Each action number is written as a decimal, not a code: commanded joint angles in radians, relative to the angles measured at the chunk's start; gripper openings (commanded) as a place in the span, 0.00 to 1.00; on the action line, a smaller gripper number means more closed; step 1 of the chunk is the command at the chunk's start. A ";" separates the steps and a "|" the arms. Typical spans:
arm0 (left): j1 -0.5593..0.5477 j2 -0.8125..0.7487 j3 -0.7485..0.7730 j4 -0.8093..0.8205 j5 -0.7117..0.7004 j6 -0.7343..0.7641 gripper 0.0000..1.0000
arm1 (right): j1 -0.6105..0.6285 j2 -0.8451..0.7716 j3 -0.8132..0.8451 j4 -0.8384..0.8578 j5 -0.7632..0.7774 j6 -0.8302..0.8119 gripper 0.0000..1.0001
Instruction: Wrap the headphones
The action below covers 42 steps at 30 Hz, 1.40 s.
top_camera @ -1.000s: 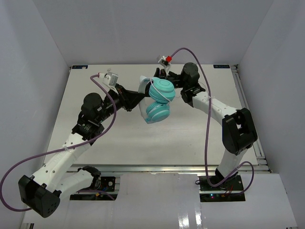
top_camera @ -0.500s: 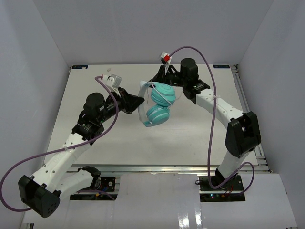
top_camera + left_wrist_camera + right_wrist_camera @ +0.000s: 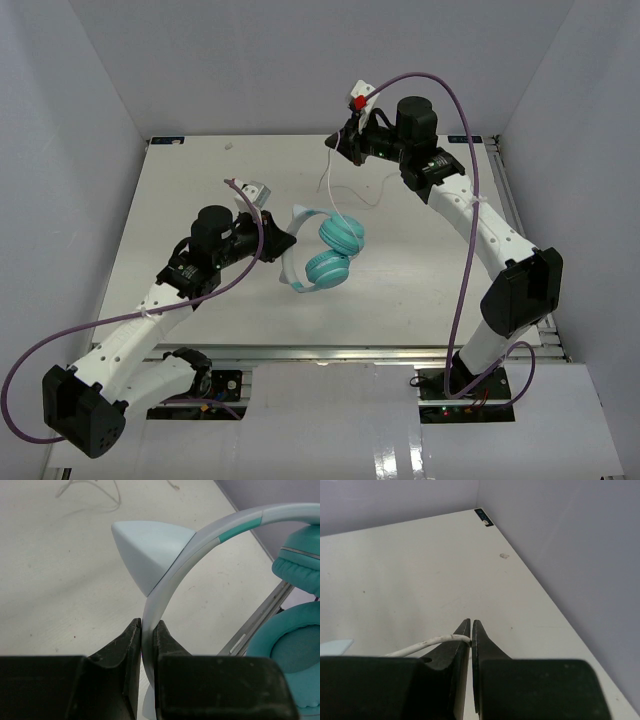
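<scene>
The headphones [image 3: 325,250] have two teal ear cups [image 3: 295,645] and a pale headband [image 3: 165,590]. They hang above the table's middle. My left gripper [image 3: 281,243] is shut on the headband [image 3: 292,250], which passes between its fingers [image 3: 131,645] in the left wrist view. The thin white cord [image 3: 338,190] runs from the cups up to my right gripper [image 3: 339,143], raised near the back. The right gripper [image 3: 471,630] is shut on the cord [image 3: 430,642], which enters from the left.
The white table [image 3: 229,296] has a metal rail along its right side [image 3: 520,250] and near edge. Grey walls close in on three sides. Purple arm cables [image 3: 455,180] loop above both arms. Loose cord lies on the table in the left wrist view [image 3: 95,490].
</scene>
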 commanded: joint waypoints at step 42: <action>-0.049 0.037 0.032 -0.107 -0.261 0.068 0.00 | 0.016 -0.201 -0.091 -0.464 0.202 -0.861 0.96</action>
